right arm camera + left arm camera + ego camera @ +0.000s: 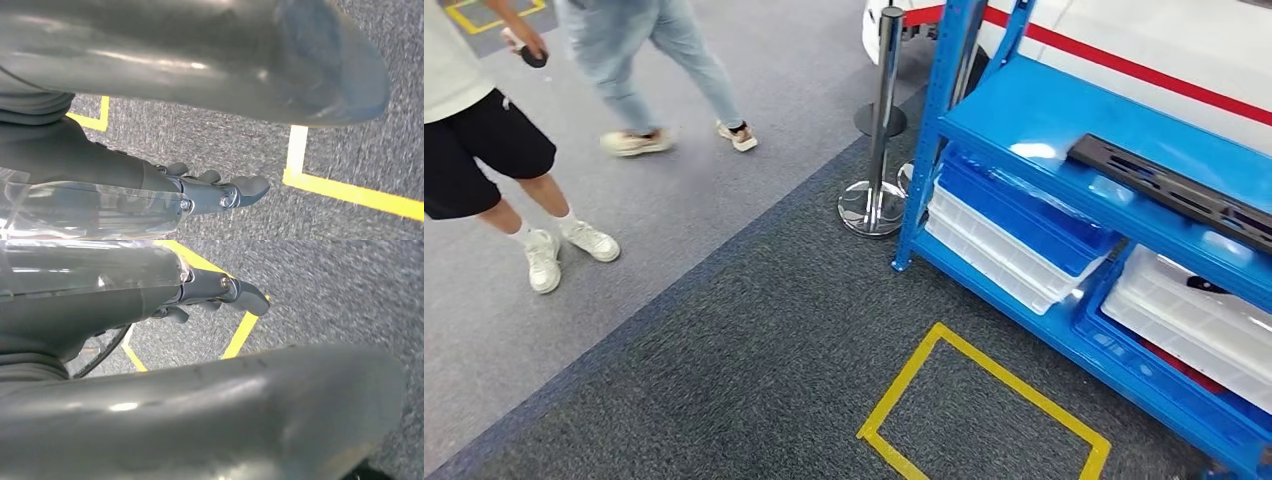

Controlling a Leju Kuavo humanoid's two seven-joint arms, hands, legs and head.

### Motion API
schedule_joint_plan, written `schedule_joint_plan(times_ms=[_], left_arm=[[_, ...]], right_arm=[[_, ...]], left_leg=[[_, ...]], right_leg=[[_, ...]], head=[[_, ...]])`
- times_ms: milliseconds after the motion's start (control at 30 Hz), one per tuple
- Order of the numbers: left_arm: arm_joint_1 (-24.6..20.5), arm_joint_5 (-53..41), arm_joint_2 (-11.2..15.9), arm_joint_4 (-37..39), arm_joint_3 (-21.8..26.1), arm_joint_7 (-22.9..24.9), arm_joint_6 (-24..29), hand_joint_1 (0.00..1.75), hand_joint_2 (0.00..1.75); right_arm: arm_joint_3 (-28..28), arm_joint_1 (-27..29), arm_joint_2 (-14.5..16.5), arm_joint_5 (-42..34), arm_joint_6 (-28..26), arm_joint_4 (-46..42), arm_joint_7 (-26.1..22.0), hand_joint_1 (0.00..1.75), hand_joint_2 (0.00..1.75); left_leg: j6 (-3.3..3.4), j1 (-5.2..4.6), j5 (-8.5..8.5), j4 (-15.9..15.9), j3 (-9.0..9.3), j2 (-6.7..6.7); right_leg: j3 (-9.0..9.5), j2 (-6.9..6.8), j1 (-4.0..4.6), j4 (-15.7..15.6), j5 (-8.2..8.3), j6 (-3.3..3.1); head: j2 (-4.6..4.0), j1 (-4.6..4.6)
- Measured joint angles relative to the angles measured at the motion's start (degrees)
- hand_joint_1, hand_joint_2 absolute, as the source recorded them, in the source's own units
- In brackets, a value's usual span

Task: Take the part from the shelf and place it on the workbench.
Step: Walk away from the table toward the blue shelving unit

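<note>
Both arms hang over dark grey carpet: the left hand (220, 292) and right hand (220, 192) grasp nothing, fingers loosely extended. A yellow taped floor rectangle (984, 400) lies at five o'clock. Beyond, at two o'clock, the long black slotted part (1169, 185) rests on the blue metal shelf (1034, 125) (white bins beneath).

Ahead of me stands a blue metal shelf (1024, 110); a long dark part (1169, 185) lies on its upper deck, and stacked white and blue bins (1014, 235) sit on the lower one. Its foot rests on dark carpet (754, 340) marked with a yellow tape rectangle (984, 400).
</note>
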Motion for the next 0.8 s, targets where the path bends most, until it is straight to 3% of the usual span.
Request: schedule_joint_plan(times_ms=[67,167,233,300,367,400,467,533,600,633,667,700,767,800], left_arm=[[-0.1,0.3,0.0,0.0,0.1,0.0,0.2,0.00,0.00],[-0.5,0.4,0.0,0.0,0.3,-0.9,0.3,0.00,0.00],[-0.4,0.4,0.0,0.0,0.3,-1.4,0.3,0.00,0.00],[-0.3,0.3,0.0,0.0,0.3,-1.6,0.3,0.00,0.00],[0.1,0.2,0.0,0.0,0.3,-1.6,0.3,0.00,0.00],[0.2,0.2,0.0,0.0,0.3,-1.6,0.2,0.00,0.00],[0.4,0.3,0.0,0.0,0.3,-1.7,0.2,0.00,0.00],[0.4,0.4,0.2,0.0,0.4,-1.8,0.2,0.00,0.00],[0.4,0.4,0.4,0.0,0.5,-2.1,0.2,0.00,0.00],[0.4,0.4,0.4,0.0,0.5,-2.2,0.2,0.00,0.00],[0.4,0.4,0.4,0.0,0.5,-2.3,0.2,0.00,0.44],[0.4,0.4,0.3,0.0,0.5,-2.4,0.2,0.00,0.87],[0.4,0.4,0.3,0.0,0.6,-2.4,0.2,0.00,1.75],[0.5,0.4,0.3,0.0,0.6,-2.4,0.2,0.00,1.75]], right_arm=[[0.0,-0.6,0.0,0.4,-0.1,0.0,0.5,0.00,0.00],[0.0,-0.8,0.0,0.4,-0.3,0.0,0.9,0.00,0.00],[0.0,-0.8,0.0,0.3,-0.4,0.0,1.0,0.00,0.00],[0.0,-0.9,0.1,0.2,-0.6,0.0,1.0,0.00,0.00],[0.0,-0.9,0.1,0.2,-0.9,0.0,1.0,0.00,0.00],[-0.1,-0.8,0.1,0.2,-1.1,0.0,1.0,0.00,0.00],[-0.1,-0.6,0.1,0.2,-1.3,0.0,1.2,0.00,0.00],[-0.2,-0.7,0.3,0.1,-1.6,0.0,1.5,0.00,0.00],[-0.4,-0.7,0.5,0.1,-1.8,0.1,1.6,0.00,0.00],[-0.4,-0.7,0.6,0.0,-1.9,0.1,1.6,0.00,0.00],[-0.5,-0.5,0.6,0.0,-2.0,0.1,1.6,0.00,0.00],[-0.6,-0.4,0.6,0.0,-2.0,0.1,1.6,0.00,0.00],[-0.7,-0.2,0.7,0.0,-2.0,0.1,1.6,0.00,0.00],[-0.7,-0.3,0.7,0.1,-2.0,0.1,1.6,0.00,0.00]], left_leg=[[-0.81,-0.19,-0.69,0.7,-0.08,0.97],[-1.81,-0.21,-1.23,1.0,0.43,1.85],[-2.46,0.09,-3.07,3.1,-0.21,-0.25],[-2.82,0.30,-6.92,9.7,-3.09,-3.12],[-2.80,0.33,-9.61,16.9,-6.48,-3.95],[-2.64,0.32,-9.38,18.1,-7.19,-4.05],[-1.94,0.24,-5.63,13.5,-5.34,-4.63],[-0.85,0.11,-1.84,5.5,-2.03,-7.26],[-0.27,-0.09,-0.91,1.8,-0.58,-9.18],[-0.18,-0.20,-0.89,1.5,-0.46,-8.95],[-0.08,-0.13,-0.64,1.0,-0.29,-8.35],[0.10,-0.03,-0.26,0.4,-0.05,-7.67],[0.51,0.25,0.57,-0.8,0.30,-6.12],[0.62,0.16,0.73,-1.0,0.29,-5.26]], right_leg=[[2.18,-1.11,0.16,-4.2,1.01,-0.63],[2.08,0.14,0.26,-4.4,0.85,-1.88],[1.99,1.11,0.09,-4.5,1.08,-2.55],[1.76,2.18,0.08,-4.6,1.29,-3.02],[1.55,3.53,0.31,-4.5,1.40,-3.22],[1.54,4.32,0.45,-4.5,1.43,-3.26],[1.70,5.86,0.71,-4.5,1.47,-3.25],[1.76,7.24,0.76,-4.5,1.57,-3.09],[1.40,8.43,0.45,-4.4,1.85,-2.54],[1.21,9.08,0.30,-4.6,2.09,-2.11],[1.10,9.54,0.22,-4.7,2.30,-1.68],[0.95,8.91,0.28,-4.6,2.21,-1.37],[-0.49,5.75,0.55,-1.9,0.13,-1.04],[-2.01,3.87,0.55,1.3,-1.80,-0.95]], head=[[0.00,-0.07],[0.00,-0.13],[0.00,-0.15],[0.00,-0.19],[0.00,-0.19],[0.00,-0.19],[0.00,-0.19],[0.00,-0.15],[0.00,-0.14],[0.00,-0.15],[0.00,-0.17],[0.00,-0.12],[0.00,0.09],[0.00,0.19]])
